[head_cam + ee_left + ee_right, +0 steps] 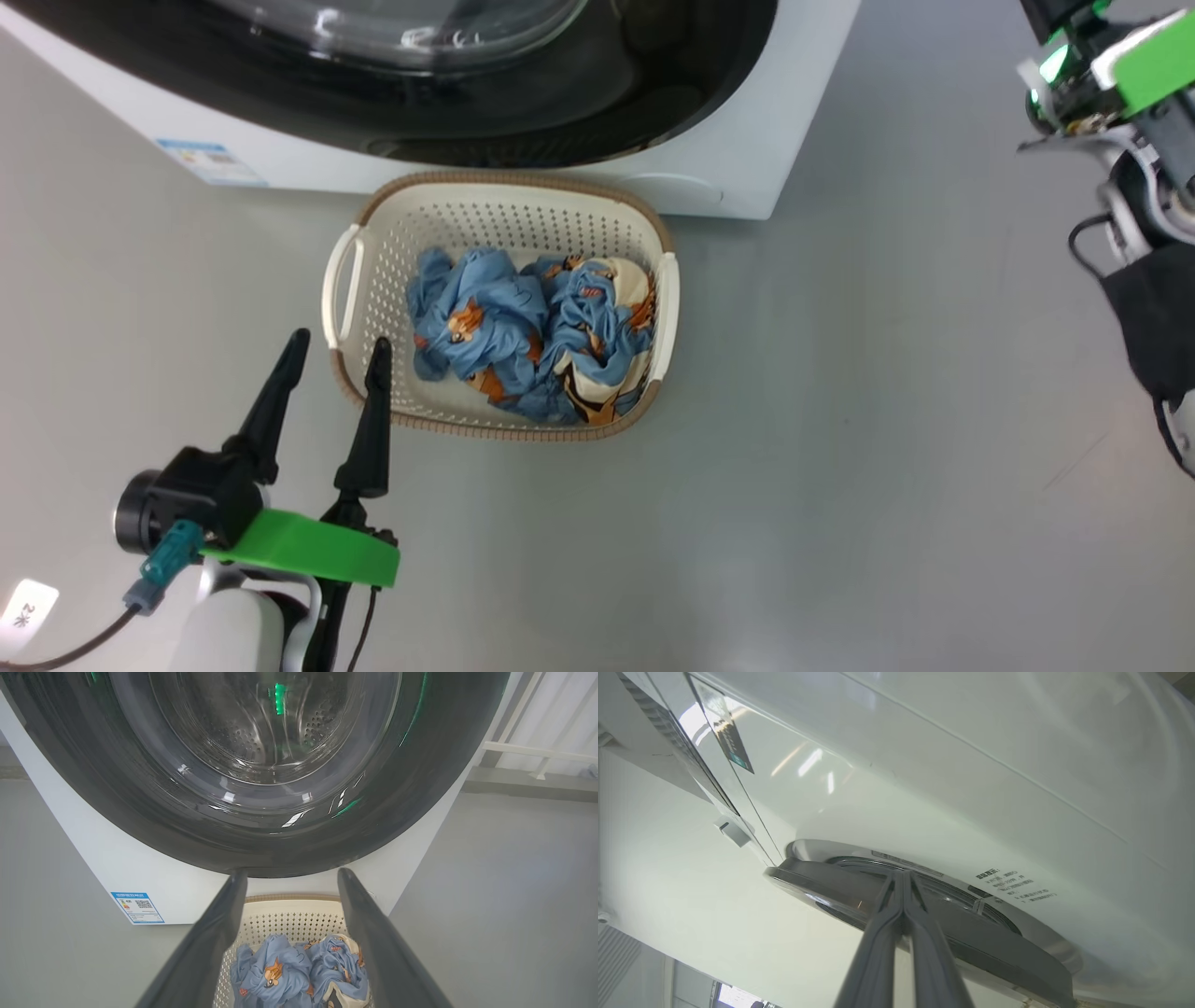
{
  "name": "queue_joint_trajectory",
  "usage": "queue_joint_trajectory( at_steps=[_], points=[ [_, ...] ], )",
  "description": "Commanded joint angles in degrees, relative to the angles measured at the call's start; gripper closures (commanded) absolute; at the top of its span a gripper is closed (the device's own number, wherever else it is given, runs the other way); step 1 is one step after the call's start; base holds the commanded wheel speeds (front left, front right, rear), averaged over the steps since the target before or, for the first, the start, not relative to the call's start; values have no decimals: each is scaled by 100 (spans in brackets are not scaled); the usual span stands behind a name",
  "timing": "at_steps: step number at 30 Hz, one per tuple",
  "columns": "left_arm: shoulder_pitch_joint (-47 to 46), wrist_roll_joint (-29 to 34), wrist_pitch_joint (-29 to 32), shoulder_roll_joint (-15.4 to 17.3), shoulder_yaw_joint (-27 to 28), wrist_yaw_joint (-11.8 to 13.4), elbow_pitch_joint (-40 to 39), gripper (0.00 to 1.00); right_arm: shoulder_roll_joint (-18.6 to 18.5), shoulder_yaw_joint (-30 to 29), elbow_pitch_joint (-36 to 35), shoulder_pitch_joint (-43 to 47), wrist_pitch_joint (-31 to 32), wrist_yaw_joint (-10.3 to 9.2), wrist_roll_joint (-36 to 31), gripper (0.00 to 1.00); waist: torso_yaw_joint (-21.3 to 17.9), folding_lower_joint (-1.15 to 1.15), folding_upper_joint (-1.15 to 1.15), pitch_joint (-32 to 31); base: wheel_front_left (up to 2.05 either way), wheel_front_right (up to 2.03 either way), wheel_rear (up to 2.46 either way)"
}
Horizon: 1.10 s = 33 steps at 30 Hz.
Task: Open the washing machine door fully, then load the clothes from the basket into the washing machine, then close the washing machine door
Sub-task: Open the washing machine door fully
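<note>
Lying crumpled in the perforated cream basket [485,217] — soft blue clothes [523,327].

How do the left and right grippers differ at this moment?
The left gripper's jaws stand open; the right gripper's are shut, with nothing between them. The left gripper hangs by the basket holding the clothes; the right gripper points at the washing machine door's rim, contact unclear. Both have long dark fingers.

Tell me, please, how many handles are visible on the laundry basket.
2 on the basket: left handle at its left side, right handle at its right side; none seems hidden.
</note>
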Motion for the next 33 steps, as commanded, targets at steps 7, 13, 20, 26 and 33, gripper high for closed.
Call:
queue_joint_trajectory(
  at_steps=[7, 13, 20, 26, 33],
  points=[
    [-288, -78, -37, 80, 88, -9, -199, 0, 179, -174, 72, -407, 1123, 9, 341, 100, 166, 0, 0, 377, 0, 0, 0],
    [-396, -167, -37, 79, -34, -9, -234, 0, 297, -345, 316, -726, 1724, 9, 380, 100, 262, 0, 0, 564, 0, 0, 0],
    [-499, -256, -37, 78, -146, -9, -243, 0, 439, -471, 488, -1030, 2070, 9, 218, 100, 356, 0, 0, 726, 0, 0, 0],
    [-534, -302, -37, 78, -199, -9, -246, 0, 523, -512, 514, -1141, 2215, 9, 71, 100, 420, 0, 0, 776, 0, 0, 0],
    [-574, -355, -37, 78, -246, -9, -273, 0, 569, -562, 533, -1227, 2245, 9, -170, 100, 497, 0, 0, 857, 0, 0, 0]
  ],
)
